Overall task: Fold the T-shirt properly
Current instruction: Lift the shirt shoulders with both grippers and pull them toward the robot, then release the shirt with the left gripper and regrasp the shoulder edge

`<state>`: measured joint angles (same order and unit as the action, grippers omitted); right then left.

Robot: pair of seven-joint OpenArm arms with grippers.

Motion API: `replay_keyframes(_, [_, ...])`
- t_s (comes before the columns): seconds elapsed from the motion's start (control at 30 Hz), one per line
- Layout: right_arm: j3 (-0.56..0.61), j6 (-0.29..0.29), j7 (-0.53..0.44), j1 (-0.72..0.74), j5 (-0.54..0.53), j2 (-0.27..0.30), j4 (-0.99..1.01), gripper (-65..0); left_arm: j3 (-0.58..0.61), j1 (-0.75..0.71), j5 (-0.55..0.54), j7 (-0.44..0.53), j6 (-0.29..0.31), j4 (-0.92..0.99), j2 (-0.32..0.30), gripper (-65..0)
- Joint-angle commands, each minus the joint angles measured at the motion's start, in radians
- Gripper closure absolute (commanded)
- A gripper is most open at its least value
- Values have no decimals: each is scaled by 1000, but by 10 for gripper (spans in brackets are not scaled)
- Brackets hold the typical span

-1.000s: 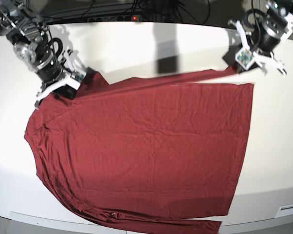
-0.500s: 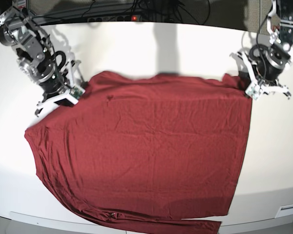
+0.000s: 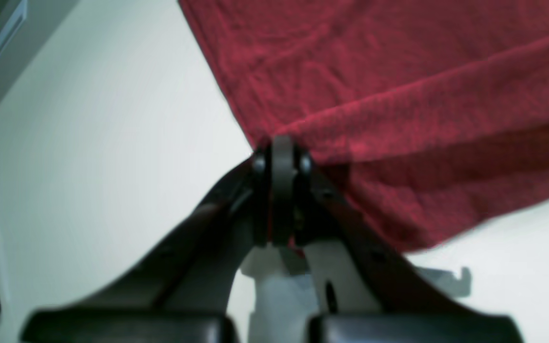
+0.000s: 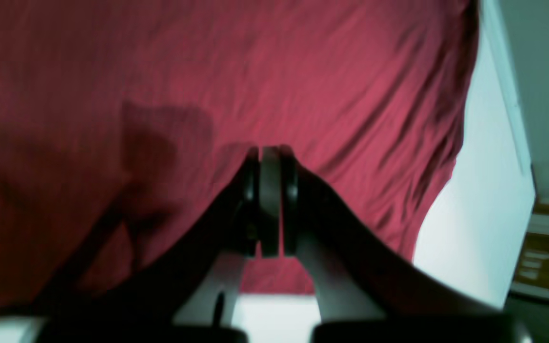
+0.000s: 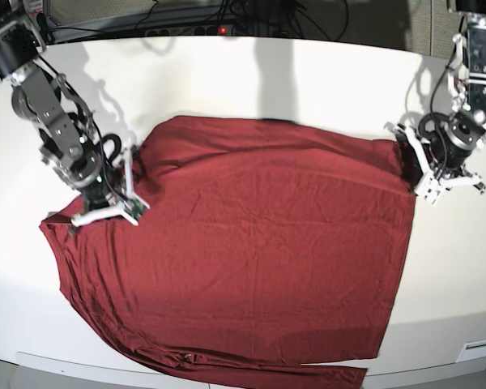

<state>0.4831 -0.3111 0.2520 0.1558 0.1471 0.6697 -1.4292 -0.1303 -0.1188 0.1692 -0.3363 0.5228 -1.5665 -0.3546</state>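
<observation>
Landmark: the white table, with everything below placed against it.
T-shirt: a dark red, plain knit garment lying spread over most of the table, slightly wrinkled; its lower edge is reaching the table's near edge, and a strip of fabric is trailing along that edge toward the near right.
T-shirt, far edge: a folded-over band is running across the side nearest the table's back edge, showing as a doubled layer in the left wrist view.
Left gripper: sitting at the table's right side in the base view, at the shirt's far right corner; its jaws are pressing together and pinching the hem of the T-shirt, with a sliver of red showing between the pads.
Right gripper: sitting at the table's left side in the base view, on the shirt's left shoulder area; its jaws are closing tightly together over the T-shirt, and the cloth is rising toward the tips as if pinched.
Writing, brands, labels: none readable on the shirt; both wrist views are blurring too much for fine detail.
Power strip: lying beyond the table's back edge, with a small red light glowing.
</observation>
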Motion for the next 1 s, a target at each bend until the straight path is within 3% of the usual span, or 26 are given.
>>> replay_keyframes(0.0, [-11, 3, -15, 28, 1, 7, -13, 0, -5, 27, -5, 22, -11, 7, -14, 0])
replay_keyframes(0.53, [-11, -6, 18, 47, -36, -8, -10, 0, -5, 133, -6, 3, -11, 135, -34, 0])
replay_keyframes(0.57, [-11, -6, 18, 48, -51, -8, -10, 0, -5, 133, -6, 3, -11, 135, -34, -17])
replay_keyframes(0.63, [-11, -6, 18, 52, -72, -8, -10, 0, -5, 133, -6, 3, -11, 135, -34, -137])
replay_keyframes(0.67, [-11, -10, 18, 55, -81, -8, -10, -18, -5, 133, -7, 3, -11, 135, -34, -185])
replay_keyframes(0.7, [-11, -21, 18, 60, -80, -8, -10, -83, -5, 133, -7, 3, -11, 135, -34, -218])
replay_keyframes(0.8, [-11, -97, 18, 80, -80, -8, -10, -243, -6, 133, -25, -5, -11, 135, -34, -237])
replay_keyframes(0.97, [-11, -130, 18, 105, -119, -8, -11, -263, -6, 133, -25, -8, -12, 134, -34, -236])
